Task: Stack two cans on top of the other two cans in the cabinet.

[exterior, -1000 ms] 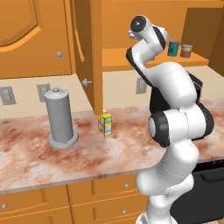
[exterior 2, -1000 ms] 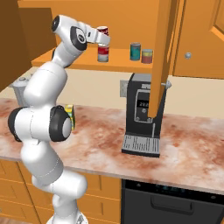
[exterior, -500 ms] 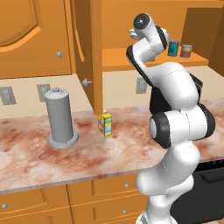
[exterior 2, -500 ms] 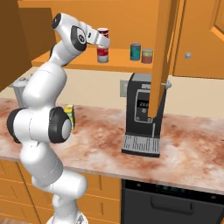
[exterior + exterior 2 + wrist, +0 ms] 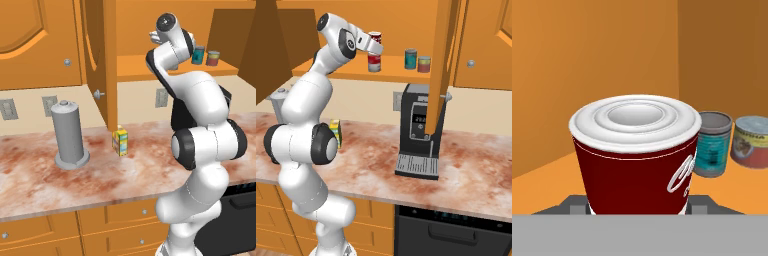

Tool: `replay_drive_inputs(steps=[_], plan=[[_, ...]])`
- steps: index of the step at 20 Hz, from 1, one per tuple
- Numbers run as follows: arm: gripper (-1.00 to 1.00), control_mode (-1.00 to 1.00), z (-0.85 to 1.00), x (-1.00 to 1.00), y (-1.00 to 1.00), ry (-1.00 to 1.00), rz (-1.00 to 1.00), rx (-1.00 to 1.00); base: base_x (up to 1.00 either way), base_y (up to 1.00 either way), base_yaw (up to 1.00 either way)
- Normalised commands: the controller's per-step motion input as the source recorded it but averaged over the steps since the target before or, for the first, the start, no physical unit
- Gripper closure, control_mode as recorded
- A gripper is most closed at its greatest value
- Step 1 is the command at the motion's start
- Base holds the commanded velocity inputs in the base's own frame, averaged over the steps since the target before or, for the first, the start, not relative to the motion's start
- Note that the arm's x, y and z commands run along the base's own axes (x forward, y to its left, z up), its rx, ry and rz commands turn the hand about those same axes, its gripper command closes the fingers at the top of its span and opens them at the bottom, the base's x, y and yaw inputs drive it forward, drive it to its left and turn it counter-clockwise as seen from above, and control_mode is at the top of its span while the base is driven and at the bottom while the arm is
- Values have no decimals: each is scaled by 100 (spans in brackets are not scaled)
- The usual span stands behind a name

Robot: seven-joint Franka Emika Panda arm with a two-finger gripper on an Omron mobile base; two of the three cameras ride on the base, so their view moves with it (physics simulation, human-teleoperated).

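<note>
My gripper [image 5: 375,47] is shut on a dark red can [image 5: 375,37] with a white lid, held up inside the open cabinet [image 5: 341,75]. Directly under it a grey can with a red upper band [image 5: 374,63] stands on the shelf; whether the two touch I cannot tell. In the hand view the dark red can [image 5: 637,155] sits between my gripper [image 5: 639,206] fingers. Further right on the shelf stand a teal blue can [image 5: 411,58] [image 5: 712,144] [image 5: 198,54] and a grey-green can with a red band [image 5: 424,64] [image 5: 753,141] [image 5: 213,58].
An open cabinet door [image 5: 440,65] hangs right of the cans, another [image 5: 97,50] to the left. On the marbled counter [image 5: 371,150] stand a black coffee machine [image 5: 418,132], a yellow carton [image 5: 120,141] and a tall grey canister [image 5: 68,132]. Orange drawer fronts [image 5: 115,220] run below.
The gripper with the dark red can has come down slightly over the grey can. The other cans have not moved.
</note>
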Motion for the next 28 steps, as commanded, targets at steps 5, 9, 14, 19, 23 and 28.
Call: replay_drive_inputs(steps=[5, 9, 14, 19, 23, 28], plan=[[-100, -100, -11, 0, 0, 0, 0, 1, 0, 0, 0], [-100, -100, -9, 0, 0, 0, 0, 0, 0, 0, 0], [-100, -100, -6, 0, 0, 0, 0, 0, 0, 0, 0], [-100, -100, -7, 0, 0, 0, 0, 0, 0, 0, 0], [-100, -100, -1, -22, 0, -5, 0, 0, 0, 0, 0], [-100, -100, -6, -44, 3, -6, 0, 0, 0, 0, 0]])
